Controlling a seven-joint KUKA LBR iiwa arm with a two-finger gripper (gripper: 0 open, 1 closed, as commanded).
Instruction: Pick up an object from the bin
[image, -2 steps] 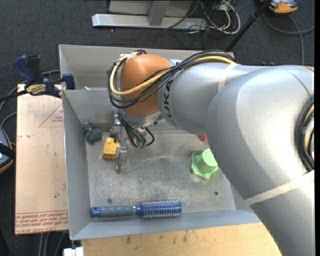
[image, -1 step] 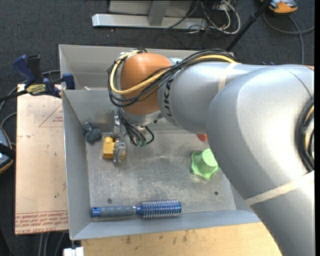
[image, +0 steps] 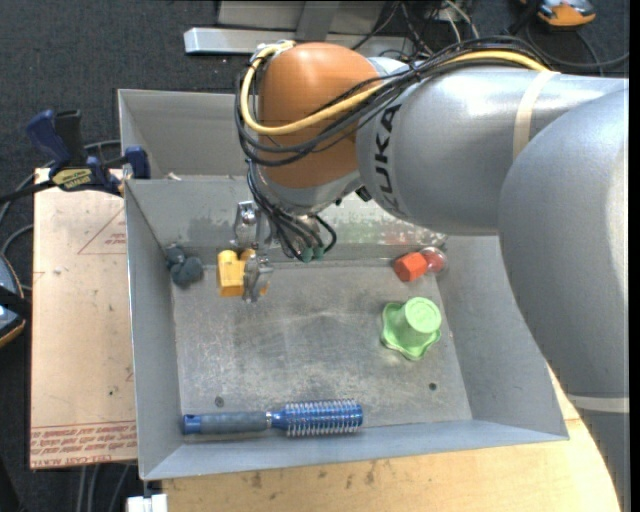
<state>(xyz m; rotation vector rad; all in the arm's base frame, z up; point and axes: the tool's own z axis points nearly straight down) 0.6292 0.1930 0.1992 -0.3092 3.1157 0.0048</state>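
The arm is reaching in from the right, its orange-capped wrist hanging over the far part of the bin (image: 150, 330). The pincer (image: 254, 272) is pointing down, just beside the right side of the yellow block (image: 231, 272). I cannot tell how far the pincer is open or whether it is gripping the block.

Left of the yellow block, a small dark grey lump (image: 184, 270) is lying near the left wall. Well right of the block, a red piece (image: 412, 265) is sitting against the back wall, and a green cup-shaped thing (image: 410, 328) is standing nearer the front. In front of the block, a blue brush (image: 275, 418) is lying along the front wall. Bare grey floor is stretching between the block and the green cup-shaped thing.
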